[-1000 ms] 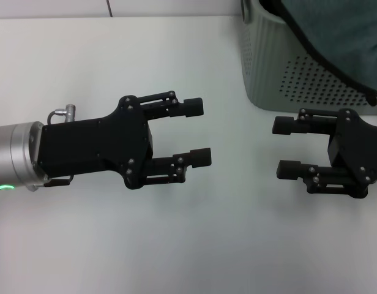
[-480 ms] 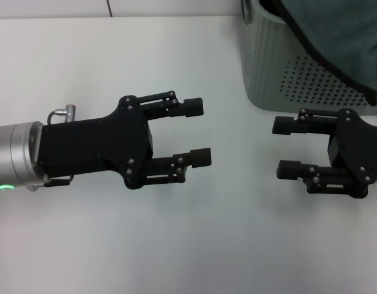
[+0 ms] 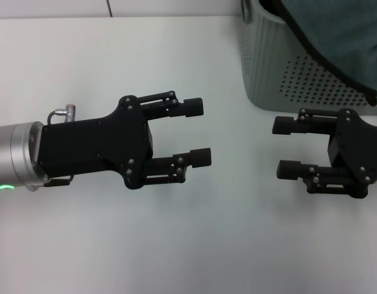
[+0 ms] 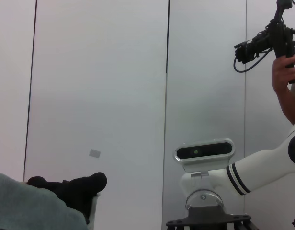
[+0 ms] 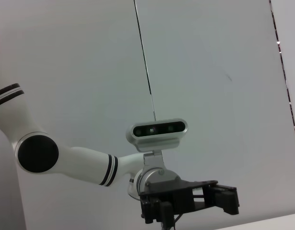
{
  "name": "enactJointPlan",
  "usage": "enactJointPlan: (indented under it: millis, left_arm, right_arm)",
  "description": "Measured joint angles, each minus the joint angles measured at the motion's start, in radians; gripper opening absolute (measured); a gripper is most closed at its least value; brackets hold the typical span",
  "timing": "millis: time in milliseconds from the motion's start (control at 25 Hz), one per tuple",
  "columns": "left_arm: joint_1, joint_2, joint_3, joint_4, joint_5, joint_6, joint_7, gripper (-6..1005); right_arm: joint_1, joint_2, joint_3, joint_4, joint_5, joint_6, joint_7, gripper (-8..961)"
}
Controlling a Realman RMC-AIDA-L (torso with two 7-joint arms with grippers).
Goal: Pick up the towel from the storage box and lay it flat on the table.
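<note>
In the head view the towel [image 3: 341, 30], teal-grey side up with a black stitched border, lies in the pale grey-green storage box [image 3: 298, 79] at the far right and hangs over its front rim. My left gripper [image 3: 197, 131] is open over the white table [image 3: 115, 55], left of the box. My right gripper [image 3: 285, 147] is open, just in front of the box, facing the left one. Both are empty. In the left wrist view a bit of the teal-grey towel [image 4: 28, 206] shows. The right wrist view shows the left gripper [image 5: 229, 200] farther off.
A wall of pale panels with dark seams fills both wrist views. A person's hand holds a camera [image 4: 277, 38] in the left wrist view. The right arm's wrist camera [image 4: 204, 152] also shows there.
</note>
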Motion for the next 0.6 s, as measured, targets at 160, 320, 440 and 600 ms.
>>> enactJointPlan:
  millis: [160,320,440,600]
  left_arm:
    - [0.000,0.000,0.000,0.000,0.000,0.000,0.000,717]
    - [0.000,0.000,0.000,0.000,0.000,0.000,0.000,718]
    - [0.000,0.000,0.000,0.000,0.000,0.000,0.000,719]
    - [0.000,0.000,0.000,0.000,0.000,0.000,0.000,720]
  right_arm:
    - [0.000,0.000,0.000,0.000,0.000,0.000,0.000,654]
    - [0.000,0.000,0.000,0.000,0.000,0.000,0.000,654]
    - [0.000,0.000,0.000,0.000,0.000,0.000,0.000,654]
    - [0.000,0.000,0.000,0.000,0.000,0.000,0.000,654]
